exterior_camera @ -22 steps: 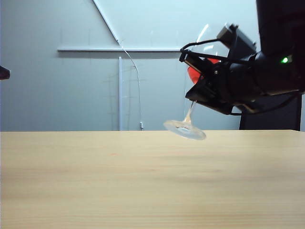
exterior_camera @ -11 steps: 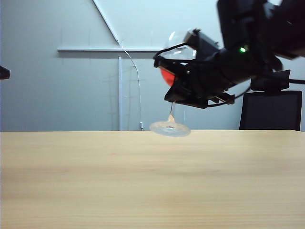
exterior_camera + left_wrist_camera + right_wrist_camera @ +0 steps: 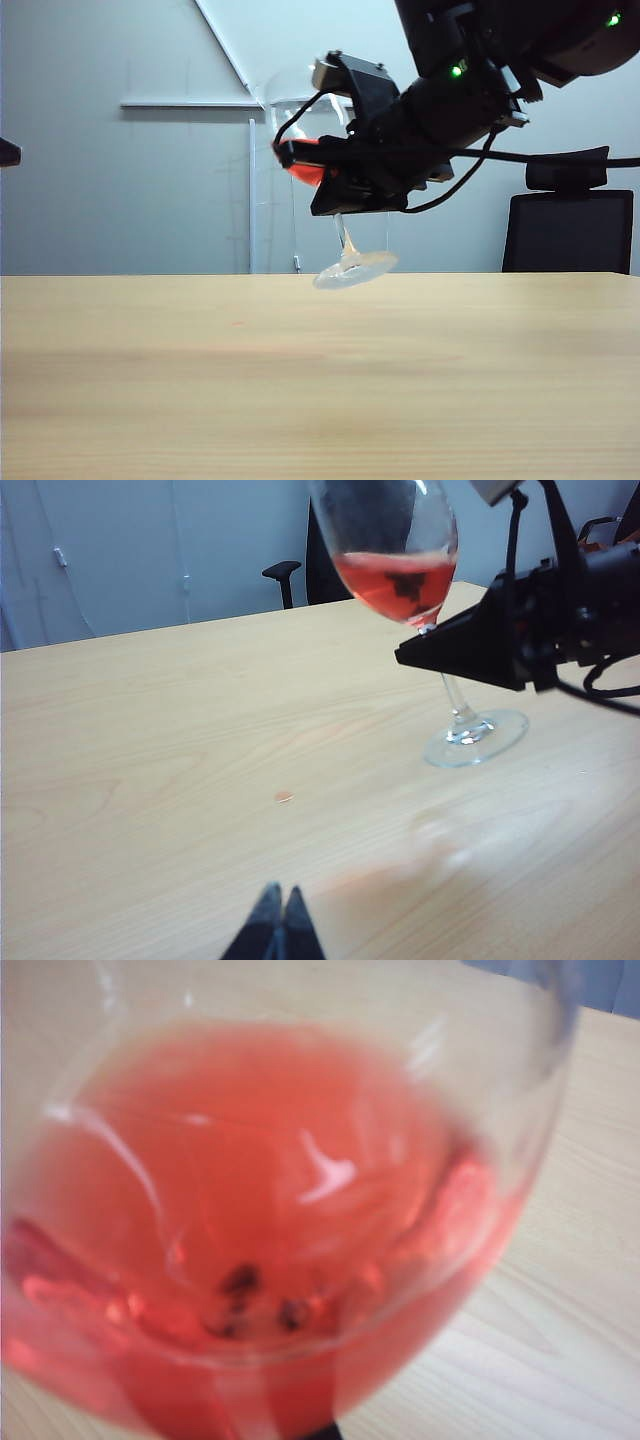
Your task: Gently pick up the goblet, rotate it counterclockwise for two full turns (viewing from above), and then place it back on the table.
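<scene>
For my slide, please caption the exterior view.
Right gripper holds tilted goblet above table.

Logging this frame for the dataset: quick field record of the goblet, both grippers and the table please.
goblet: off the table, tilted, red liquid in bowl
right gripper: shut on the goblet at the top of the stem, under the bowl
left gripper: shut, empty, low over the table, apart from the goblet
table: light wood, small reddish spot on it
chair: dark, behind the table's far edge
</scene>
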Robot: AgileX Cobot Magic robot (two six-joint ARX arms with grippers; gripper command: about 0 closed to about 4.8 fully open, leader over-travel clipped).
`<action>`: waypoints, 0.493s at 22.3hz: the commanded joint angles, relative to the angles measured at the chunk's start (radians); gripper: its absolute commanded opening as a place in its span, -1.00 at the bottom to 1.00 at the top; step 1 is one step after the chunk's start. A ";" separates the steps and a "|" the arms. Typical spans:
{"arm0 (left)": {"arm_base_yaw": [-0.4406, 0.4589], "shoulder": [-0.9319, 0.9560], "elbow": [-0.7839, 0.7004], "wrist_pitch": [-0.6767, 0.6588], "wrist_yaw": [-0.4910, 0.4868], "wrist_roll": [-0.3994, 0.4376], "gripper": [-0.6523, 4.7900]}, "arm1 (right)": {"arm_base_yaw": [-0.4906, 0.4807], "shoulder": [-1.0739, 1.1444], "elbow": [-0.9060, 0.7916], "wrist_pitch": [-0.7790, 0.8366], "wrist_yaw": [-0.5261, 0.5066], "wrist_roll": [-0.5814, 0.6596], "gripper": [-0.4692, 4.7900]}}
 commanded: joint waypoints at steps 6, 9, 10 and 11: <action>-0.001 -0.037 0.003 0.011 0.001 0.000 -0.78 | 0.081 -0.070 -0.090 0.213 0.105 -0.055 -0.84; -0.001 -0.046 0.003 0.011 0.002 0.000 -0.78 | 0.118 -0.101 -0.185 0.360 0.178 -0.067 -0.84; -0.001 -0.046 0.003 0.011 0.002 0.000 -0.78 | 0.126 -0.106 -0.217 0.420 0.190 -0.068 -0.84; -0.001 -0.046 0.003 0.012 0.001 0.000 -0.78 | 0.134 -0.106 -0.241 0.465 0.203 -0.067 -0.84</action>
